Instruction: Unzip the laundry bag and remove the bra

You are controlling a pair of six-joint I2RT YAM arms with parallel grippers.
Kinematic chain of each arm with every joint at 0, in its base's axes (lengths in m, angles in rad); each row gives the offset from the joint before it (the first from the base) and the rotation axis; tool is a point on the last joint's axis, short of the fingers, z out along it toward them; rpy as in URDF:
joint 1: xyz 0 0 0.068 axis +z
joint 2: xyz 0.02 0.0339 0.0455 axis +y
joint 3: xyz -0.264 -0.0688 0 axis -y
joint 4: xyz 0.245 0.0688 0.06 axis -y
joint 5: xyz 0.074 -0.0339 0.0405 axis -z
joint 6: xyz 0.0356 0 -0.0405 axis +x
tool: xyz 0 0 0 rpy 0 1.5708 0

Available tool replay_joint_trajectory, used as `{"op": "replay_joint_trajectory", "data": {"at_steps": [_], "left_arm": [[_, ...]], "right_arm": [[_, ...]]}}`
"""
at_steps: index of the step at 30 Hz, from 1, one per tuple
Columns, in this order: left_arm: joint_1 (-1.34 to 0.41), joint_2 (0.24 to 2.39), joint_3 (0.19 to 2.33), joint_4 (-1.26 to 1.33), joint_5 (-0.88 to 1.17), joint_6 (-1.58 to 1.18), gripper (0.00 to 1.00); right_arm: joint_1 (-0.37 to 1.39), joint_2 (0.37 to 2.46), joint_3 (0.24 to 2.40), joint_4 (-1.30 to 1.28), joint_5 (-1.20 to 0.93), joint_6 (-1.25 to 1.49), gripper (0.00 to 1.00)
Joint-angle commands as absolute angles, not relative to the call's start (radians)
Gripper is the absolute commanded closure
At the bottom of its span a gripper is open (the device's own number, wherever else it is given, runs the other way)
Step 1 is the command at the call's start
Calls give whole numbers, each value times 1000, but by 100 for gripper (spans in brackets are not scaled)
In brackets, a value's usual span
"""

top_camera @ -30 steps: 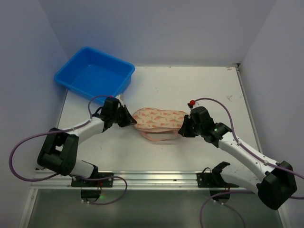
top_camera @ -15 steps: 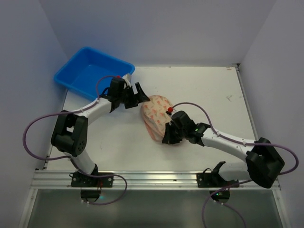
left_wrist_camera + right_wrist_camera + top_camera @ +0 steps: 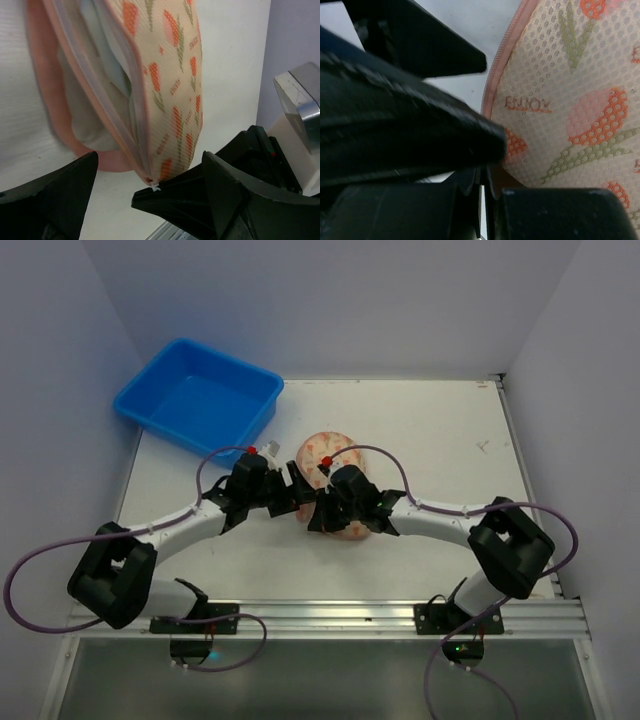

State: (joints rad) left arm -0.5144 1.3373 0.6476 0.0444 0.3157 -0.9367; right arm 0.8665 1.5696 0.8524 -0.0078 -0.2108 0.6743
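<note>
The laundry bag (image 3: 331,451) lies mid-table, cream with an orange floral print, its near end hidden under both grippers. In the left wrist view the laundry bag (image 3: 172,80) has its zip parted, showing pale lining and the mint-white bra (image 3: 107,52) inside. My left gripper (image 3: 300,492) is open, its fingers (image 3: 55,195) standing either side of the bag's near end without touching it. My right gripper (image 3: 322,516) is shut on that zip end; its black tip (image 3: 175,200) sits just under the bag. The floral mesh (image 3: 570,100) fills the right half of the right wrist view.
A blue plastic tub (image 3: 200,395) stands at the back left, part off the table's edge. The two grippers are almost touching each other at the bag. White walls close in the table on three sides.
My left gripper has opened and let go of the bag, then swung back in beside it. My right gripper has dragged the bag's end left, turning the bag lengthwise.
</note>
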Motion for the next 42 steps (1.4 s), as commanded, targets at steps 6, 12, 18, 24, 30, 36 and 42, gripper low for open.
{"op": "replay_joint_trajectory", "data": {"at_steps": [6, 12, 18, 24, 30, 36, 42], "left_arm": [[-571, 1433, 658, 160, 244, -999, 71], [-569, 1460, 667, 134, 219, -973, 100], [-555, 1466, 681, 117, 236, -937, 100], [-534, 1532, 805, 58, 317, -772, 100], [-525, 1696, 1050, -53, 385, -629, 100], [-517, 1753, 1143, -104, 368, -653, 56], [-476, 1527, 867, -43, 299, -796, 15]], "right_arm": [[874, 1539, 873, 13, -195, 672, 100], [871, 1444, 827, -145, -100, 627, 100], [753, 1237, 718, -404, -48, 588, 100], [658, 974, 615, -517, -57, 588, 100], [675, 969, 627, -392, -221, 577, 100], [776, 1173, 722, -230, -221, 592, 100], [827, 1400, 825, -118, -232, 594, 100]]}}
